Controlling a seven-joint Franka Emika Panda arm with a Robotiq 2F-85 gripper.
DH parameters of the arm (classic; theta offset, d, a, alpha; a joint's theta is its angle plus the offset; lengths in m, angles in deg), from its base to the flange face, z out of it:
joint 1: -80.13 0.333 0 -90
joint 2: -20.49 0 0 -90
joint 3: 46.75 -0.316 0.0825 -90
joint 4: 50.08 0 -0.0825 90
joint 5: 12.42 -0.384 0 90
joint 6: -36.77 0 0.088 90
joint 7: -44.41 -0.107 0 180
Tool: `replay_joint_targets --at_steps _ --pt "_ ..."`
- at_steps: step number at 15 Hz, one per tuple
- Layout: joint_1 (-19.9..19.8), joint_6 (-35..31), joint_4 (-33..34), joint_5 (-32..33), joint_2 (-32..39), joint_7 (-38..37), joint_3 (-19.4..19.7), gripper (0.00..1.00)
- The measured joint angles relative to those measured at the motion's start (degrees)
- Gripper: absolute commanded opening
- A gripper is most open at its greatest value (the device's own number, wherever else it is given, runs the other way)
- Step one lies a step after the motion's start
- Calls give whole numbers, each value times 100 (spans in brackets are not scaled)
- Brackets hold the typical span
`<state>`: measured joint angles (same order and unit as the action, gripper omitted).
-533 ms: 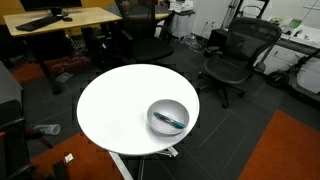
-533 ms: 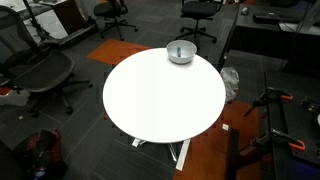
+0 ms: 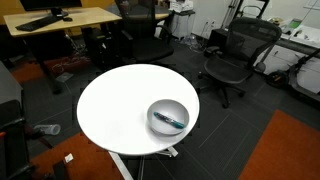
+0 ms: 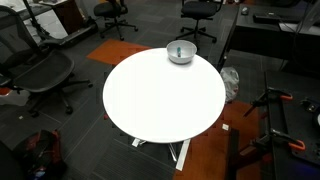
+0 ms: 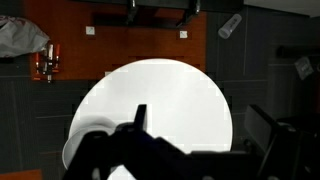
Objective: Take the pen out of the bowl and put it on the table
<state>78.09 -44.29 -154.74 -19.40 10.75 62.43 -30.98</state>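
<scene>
The shiny grey metal bowl point(image 3: 168, 117) stands near the edge of the round white table point(image 3: 115, 100). The thin dark teal pen point(image 3: 172, 121) lies inside it. The bowl point(image 4: 180, 52) also shows at the far edge of the table point(image 4: 160, 100) in an exterior view. My gripper point(image 5: 200, 125) appears only in the wrist view, high above the table point(image 5: 165, 90). Its two dark fingers are wide apart and empty. The bowl is partly visible in the wrist view. The arm is out of both exterior views.
Black office chairs point(image 3: 232, 52) point(image 4: 40, 72) stand around the table. A wooden desk point(image 3: 60, 20) is at the back. Orange carpet patches point(image 3: 290, 150) lie on the dark floor. A scooter point(image 4: 280, 120) stands past a chair.
</scene>
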Motion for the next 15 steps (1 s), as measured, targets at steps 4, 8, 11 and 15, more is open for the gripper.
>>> replay_joint_targets --at_steps 4,8,11,15 --pt "-139 -81 0 -7 47 -21 -84 100" --pt "-297 -479 -28 -166 258 -166 -87 100" --pt "-391 -1016 -148 -440 445 -452 -89 100" --pt "-446 -1873 -473 -705 606 -1043 -123 100"
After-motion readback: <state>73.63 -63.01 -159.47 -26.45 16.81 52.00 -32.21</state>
